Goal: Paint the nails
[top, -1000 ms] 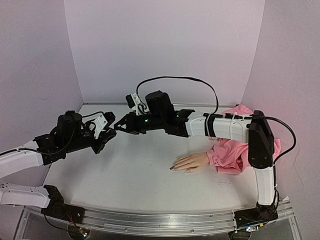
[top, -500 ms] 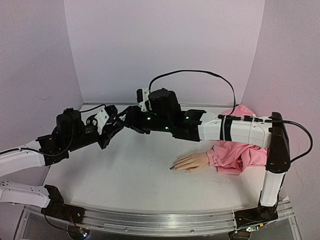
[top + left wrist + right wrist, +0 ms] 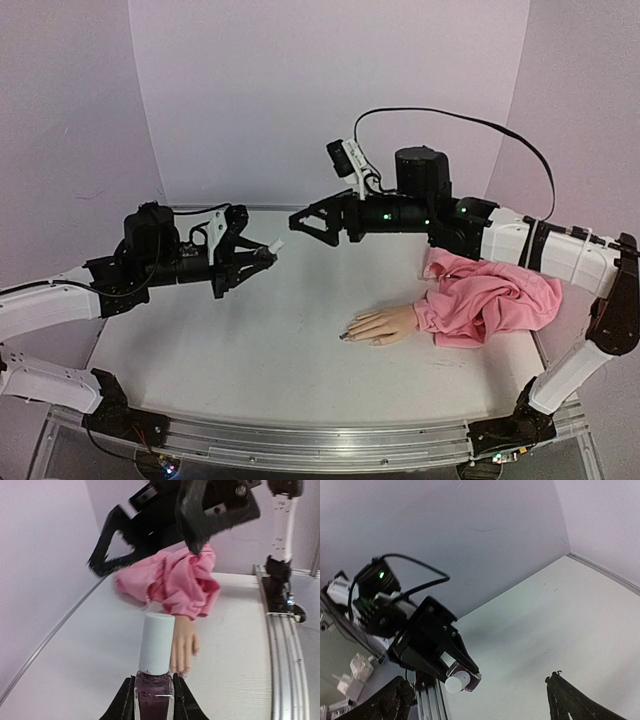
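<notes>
Setting: robotics lab test cell. Evidence: white table (image 3: 250, 350) boxed by plain lilac panels (image 3: 330, 90); aluminium rail (image 3: 330, 445) along table's near edge.

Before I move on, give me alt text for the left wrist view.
The left gripper clamps a white-capped bottle of dark polish in the foreground. Beyond it a mannequin hand with a pink sleeve lies on the table, and the open right gripper hangs above.
</notes>
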Controlling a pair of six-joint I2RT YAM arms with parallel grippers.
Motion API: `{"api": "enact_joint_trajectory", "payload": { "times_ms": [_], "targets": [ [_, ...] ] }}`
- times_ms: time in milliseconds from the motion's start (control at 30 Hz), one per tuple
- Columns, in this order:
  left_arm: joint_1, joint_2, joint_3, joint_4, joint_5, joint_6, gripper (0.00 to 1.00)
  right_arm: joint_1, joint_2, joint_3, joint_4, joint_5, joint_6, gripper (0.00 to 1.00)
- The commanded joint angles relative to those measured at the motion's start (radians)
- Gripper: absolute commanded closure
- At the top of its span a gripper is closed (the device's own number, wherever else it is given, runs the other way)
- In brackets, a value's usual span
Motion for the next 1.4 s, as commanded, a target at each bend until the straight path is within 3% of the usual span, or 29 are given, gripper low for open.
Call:
{"api": "enact_joint_trajectory", "payload": {
  "times_ms": [0,167,267,567,967,1233,1367],
  "targets": [
    [0.011,0.031,0.105,0.021,0.381,-0.094,1.0,0.021,-0.047,0.008,-0.063,-0.296,-0.323,0.12],
    [0.014,0.074,0.143,0.019,0.589,-0.153,1.0,0.021,-0.059,0.003,-0.095,-0.429,-0.44,0.23],
    [0.014,0.09,0.157,0.018,0.633,-0.175,1.0,0.02,-0.044,0.016,-0.097,-0.497,-0.45,0.32],
    [0.014,0.096,0.155,0.019,0.628,-0.174,1.0,0.024,0.001,0.051,-0.09,-0.557,-0.44,0.55],
    [0.017,0.111,0.162,0.018,0.624,-0.182,1.0,0.055,0.043,0.081,-0.09,-0.559,-0.432,0.6],
    [0.023,0.103,0.163,0.018,0.598,-0.185,1.0,0.06,0.058,0.081,-0.084,-0.542,-0.43,0.78],
    [0.034,0.068,0.147,0.021,0.47,-0.182,1.0,0.069,0.069,0.062,-0.041,-0.493,-0.401,0.92]
  ]
}}
